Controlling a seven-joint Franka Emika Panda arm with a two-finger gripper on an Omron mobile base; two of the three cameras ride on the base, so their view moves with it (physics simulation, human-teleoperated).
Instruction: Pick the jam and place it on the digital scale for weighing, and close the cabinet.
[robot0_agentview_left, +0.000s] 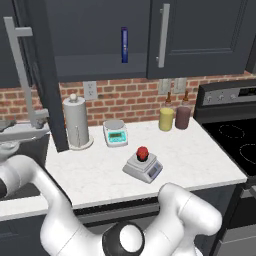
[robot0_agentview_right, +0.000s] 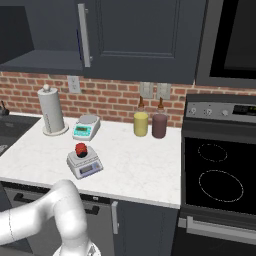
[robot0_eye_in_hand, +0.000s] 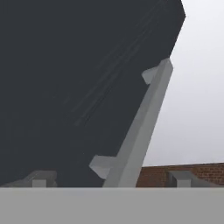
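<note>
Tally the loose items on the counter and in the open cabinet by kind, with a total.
Scales: 2 (digital scale, white scale)
Bottles: 2 (yellow bottle, maroon bottle)
Thin blue item: 1
Jam: 1
Paper towel roll: 1
Total: 7

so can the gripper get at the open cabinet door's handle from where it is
Probably yes: in the hand view the open gripper faces the door handle close up, with nothing between its fingertips and the bar.
</note>
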